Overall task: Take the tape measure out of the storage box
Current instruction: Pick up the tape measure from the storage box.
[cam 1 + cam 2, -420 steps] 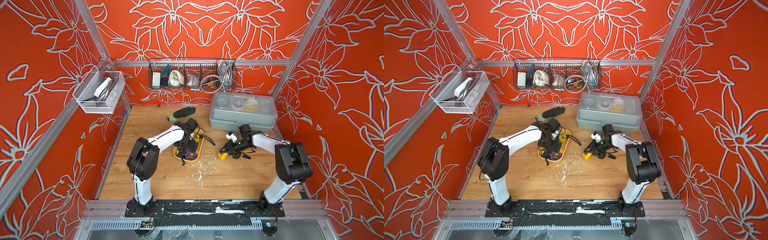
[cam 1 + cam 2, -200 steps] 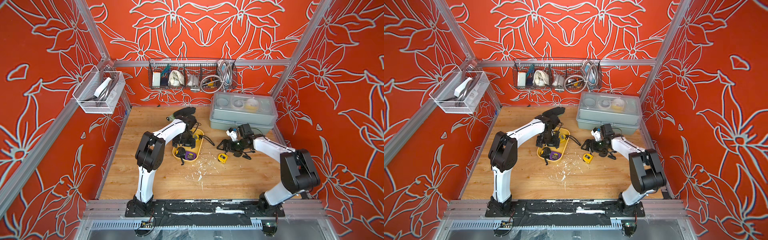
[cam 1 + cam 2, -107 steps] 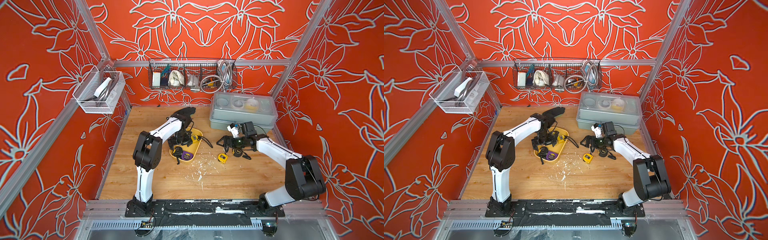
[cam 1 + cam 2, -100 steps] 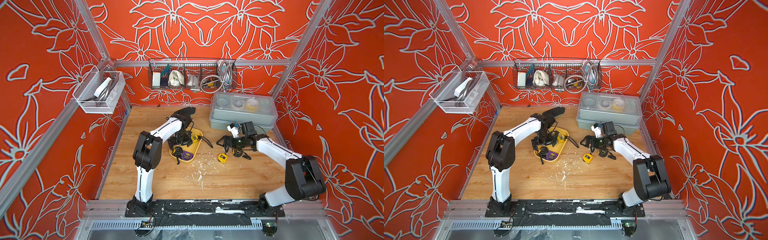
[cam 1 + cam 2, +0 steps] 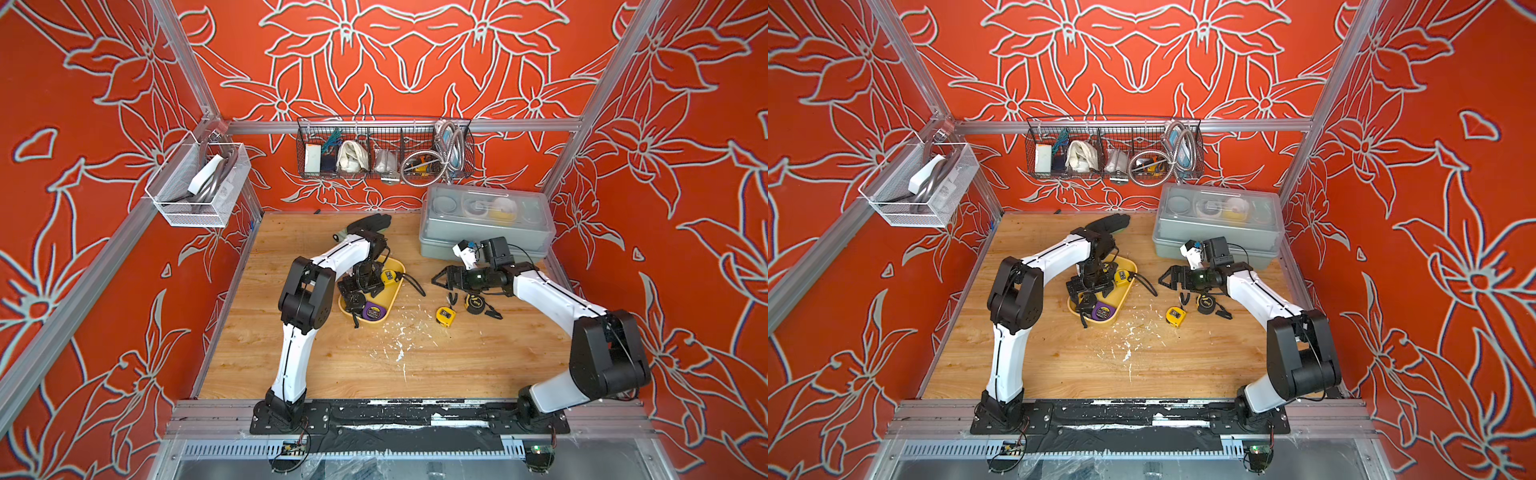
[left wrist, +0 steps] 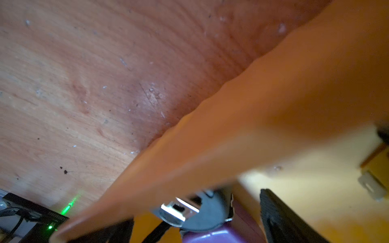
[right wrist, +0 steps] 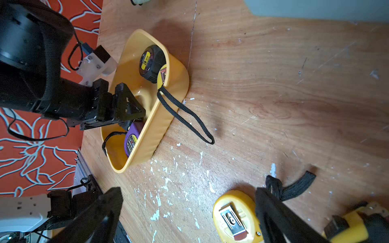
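While your left gripper (image 5: 360, 300) is down inside the storage box (image 5: 393, 292), your right gripper (image 5: 440, 280) hangs over the wooden table (image 5: 374, 374) just beside the box, on the side away from the left arm.

Left one first. In the left wrist view its fingers (image 6: 280, 216) stand apart with the purple tape measure (image 6: 210, 236) between them, metal belt clip facing the camera. A sliver of yellow floor shows between one finger and the case, so it's a wide stance around the thing, not a squeeze. I can't tell if the other finger is touching. That purple tape measure lies in the end of the box nearer the robot's base, with a thin black strap hanging over the rim beside it. At the far end of the box a black-and-yellow tape measure (image 7: 150, 63) leans on the wall, and its black wrist loop (image 7: 185, 117) drapes over the rim onto the table.

Your right gripper is spread wide and holding nothing. Close by, further from the box, a yellow tape measure (image 5: 444, 314) lies clip-up. A black tape measure with yellow trim (image 5: 473, 301) sits next to it, and both are well outside the box. The grey case (image 5: 486, 232) sits past the box's far end, toward the right arm.
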You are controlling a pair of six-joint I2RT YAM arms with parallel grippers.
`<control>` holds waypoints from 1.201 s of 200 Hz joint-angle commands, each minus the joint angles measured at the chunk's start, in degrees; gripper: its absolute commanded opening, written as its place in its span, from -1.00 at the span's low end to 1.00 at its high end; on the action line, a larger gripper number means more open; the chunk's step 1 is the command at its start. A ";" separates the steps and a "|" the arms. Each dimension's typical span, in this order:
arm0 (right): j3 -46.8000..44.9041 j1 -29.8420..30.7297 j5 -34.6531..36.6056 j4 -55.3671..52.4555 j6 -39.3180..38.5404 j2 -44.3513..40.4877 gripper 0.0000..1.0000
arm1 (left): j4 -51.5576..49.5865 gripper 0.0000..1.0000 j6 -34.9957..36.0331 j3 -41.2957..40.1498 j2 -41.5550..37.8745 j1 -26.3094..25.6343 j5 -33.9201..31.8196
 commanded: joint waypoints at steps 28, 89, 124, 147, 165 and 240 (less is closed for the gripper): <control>3.81 0.31 1.42 -4.07 -1.53 -0.29 0.99 | 6.01 0.72 2.79 3.15 6.13 0.02 1.56; 5.54 0.47 3.37 -6.67 -1.29 0.10 0.99 | 9.66 0.73 6.14 5.96 5.87 -0.06 1.11; 5.37 1.08 4.65 -7.24 -1.62 -0.07 0.99 | 9.34 0.97 8.97 3.95 0.81 -0.85 2.06; 5.26 1.53 4.82 -7.15 -1.62 0.39 0.99 | 9.00 0.97 6.56 -0.16 -4.02 -0.95 0.22; 5.48 2.13 4.84 -6.93 -1.62 1.15 0.99 | 10.07 0.97 4.76 -2.65 -5.94 -0.95 1.63; 5.79 4.00 5.73 -6.75 -2.23 2.12 0.99 | 7.17 0.97 -2.76 -1.64 -1.57 -0.64 1.60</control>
